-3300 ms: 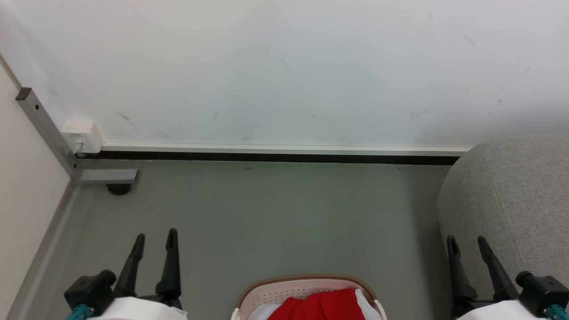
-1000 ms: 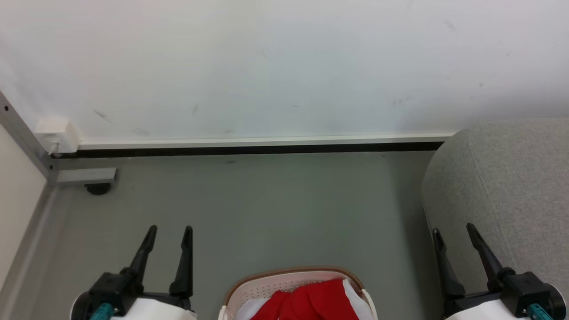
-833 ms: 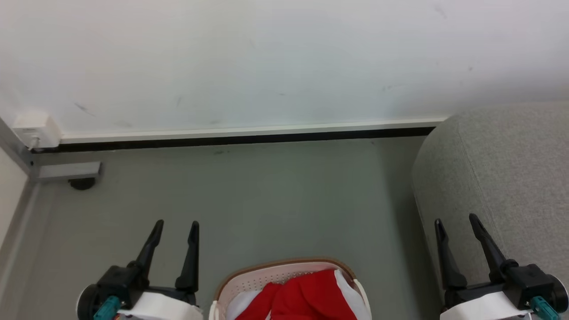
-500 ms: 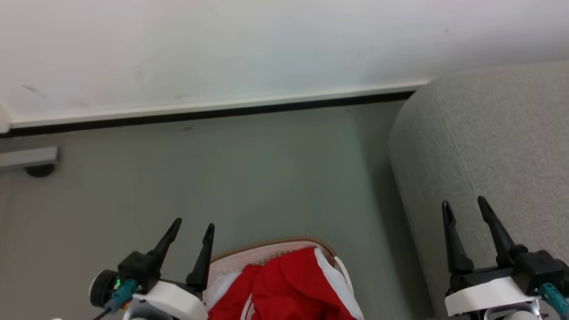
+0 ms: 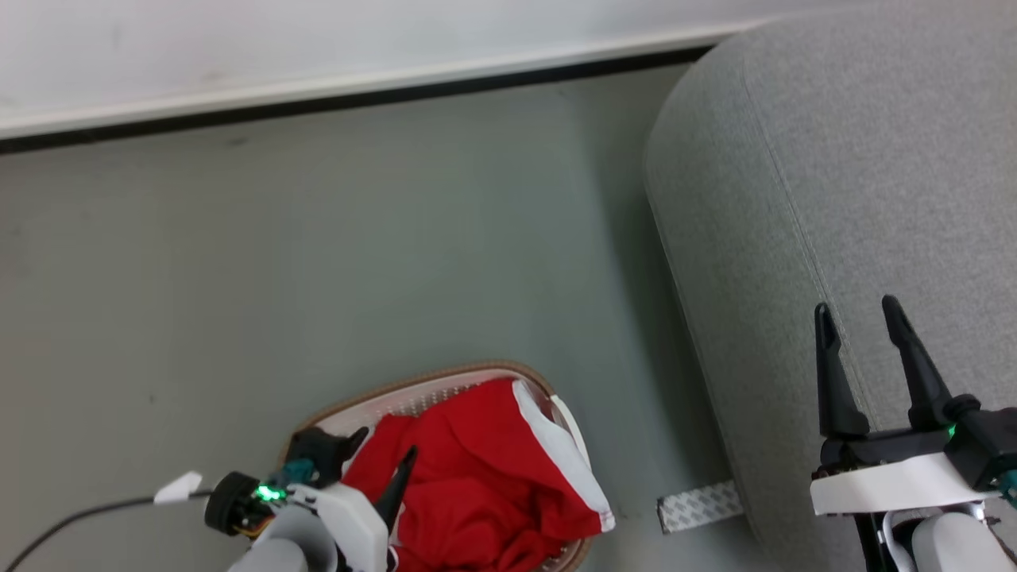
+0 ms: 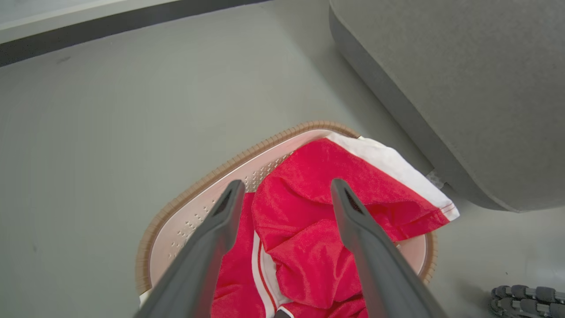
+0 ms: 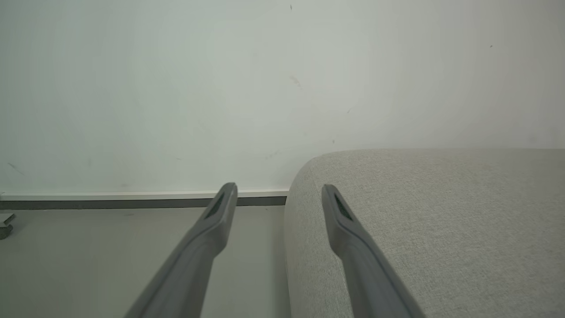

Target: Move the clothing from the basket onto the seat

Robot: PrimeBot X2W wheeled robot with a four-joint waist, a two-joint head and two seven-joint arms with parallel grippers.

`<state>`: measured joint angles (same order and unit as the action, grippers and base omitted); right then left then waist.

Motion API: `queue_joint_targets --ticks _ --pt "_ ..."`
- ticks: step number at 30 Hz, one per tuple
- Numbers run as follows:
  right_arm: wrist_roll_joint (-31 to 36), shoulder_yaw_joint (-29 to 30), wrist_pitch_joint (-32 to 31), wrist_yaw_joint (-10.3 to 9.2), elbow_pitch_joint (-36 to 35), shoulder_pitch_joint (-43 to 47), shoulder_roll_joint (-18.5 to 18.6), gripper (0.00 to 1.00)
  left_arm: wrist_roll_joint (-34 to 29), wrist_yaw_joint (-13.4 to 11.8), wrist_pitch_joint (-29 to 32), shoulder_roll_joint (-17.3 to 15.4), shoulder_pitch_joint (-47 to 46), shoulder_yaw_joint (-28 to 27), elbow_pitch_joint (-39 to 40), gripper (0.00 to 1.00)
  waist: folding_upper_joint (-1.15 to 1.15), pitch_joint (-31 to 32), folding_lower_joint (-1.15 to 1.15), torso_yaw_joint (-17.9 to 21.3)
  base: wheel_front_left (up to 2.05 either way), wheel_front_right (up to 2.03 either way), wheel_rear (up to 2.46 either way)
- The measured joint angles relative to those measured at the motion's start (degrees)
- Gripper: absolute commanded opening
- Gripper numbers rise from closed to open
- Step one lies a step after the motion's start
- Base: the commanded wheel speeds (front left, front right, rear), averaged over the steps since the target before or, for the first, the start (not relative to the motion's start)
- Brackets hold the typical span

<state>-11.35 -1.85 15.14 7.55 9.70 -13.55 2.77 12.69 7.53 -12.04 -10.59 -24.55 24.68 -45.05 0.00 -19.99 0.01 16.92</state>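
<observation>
**Head view: left gripper now poised over the laundry basket**

The head camera has tipped down and swung toward the sofa [image 5: 834, 159]. The wall has slid almost out of the top of the picture, and the basket [image 5: 433, 385] shows much more fully. That shift belongs to the camera, not to the things. The real change is the left gripper [image 5: 385, 445]. A second ago it hung beside the basket over bare floor [image 5: 318, 238]; now it is over the near-left part of the basket, with its fingers angled toward the red clothing [image 5: 477, 469].

In the left wrist view its jaws stand wide apart, framing a crumpled red fold, with nothing between them yet. I cannot tell whether the tips touch cloth. The right gripper [image 5: 855, 306] is also spread open and empty, above the sofa's near edge.

All the clothing is heaped in the basket, on the floor just beside the sofa. A white-trimmed edge [image 5: 556, 445] drapes over the rim on the sofa side. The seat carries no garment, so I judge the task barely begun. The first pick looks close: likely a lowering into the fold, then a pinch
</observation>
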Motion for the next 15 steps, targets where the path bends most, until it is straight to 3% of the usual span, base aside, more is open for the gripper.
queue_joint_targets --ticks 15 --pt "-3.39 0.27 0.00 0.00 -2.98 -4.15 0.01 1.00 13.39 0.01 11.07 -3.75 -11.74 17.27 -14.45 1.00 0.00 -11.45 0.00 4.59 0.00 0.00 0.00"
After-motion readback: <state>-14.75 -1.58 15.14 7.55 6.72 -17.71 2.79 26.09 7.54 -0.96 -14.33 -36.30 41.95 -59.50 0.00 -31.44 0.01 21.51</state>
